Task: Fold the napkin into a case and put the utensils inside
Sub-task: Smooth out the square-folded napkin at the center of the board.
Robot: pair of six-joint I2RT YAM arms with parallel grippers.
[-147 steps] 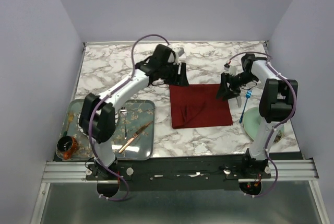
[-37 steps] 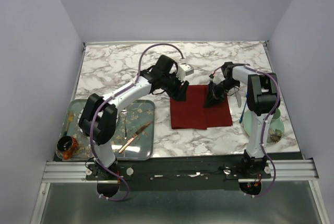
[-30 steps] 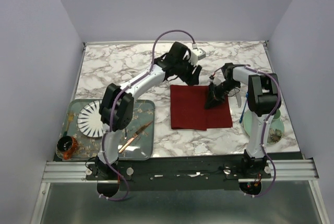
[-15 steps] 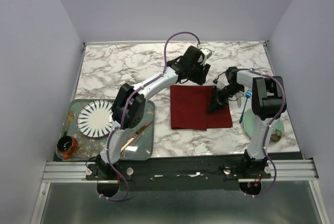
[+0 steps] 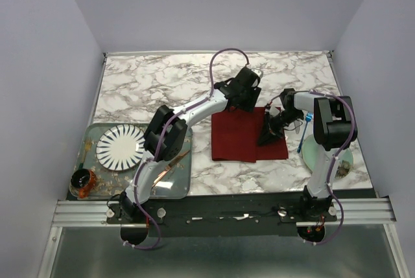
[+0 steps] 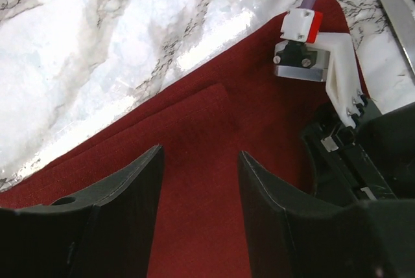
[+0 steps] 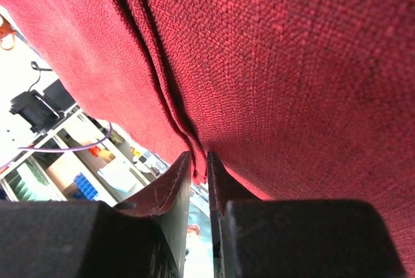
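The dark red napkin (image 5: 237,140) lies partly folded on the marble table. My right gripper (image 5: 266,135) is shut on a raised fold of it near the right edge; the right wrist view shows the cloth (image 7: 272,51) pinched between the closed jaws (image 7: 200,164). My left gripper (image 5: 249,102) is open and empty, low over the napkin's far edge, with layered cloth (image 6: 194,129) between its fingers (image 6: 200,161). The blue-handled fork (image 5: 305,130) lies just right of the napkin. I cannot make out the pale silvery utensil behind the right arm.
A pale green plate (image 5: 322,156) sits at the right under the right arm. A tray (image 5: 183,132) at the left holds a striped plate (image 5: 120,146), a copper knife (image 5: 170,164) and a dark jar (image 5: 82,181). The right gripper's body (image 6: 318,57) is close beside my left fingers.
The left arm has swung right along the napkin's far edge to about its middle, uncovering the striped plate. The right gripper holds the fold and has shifted left and nearer.
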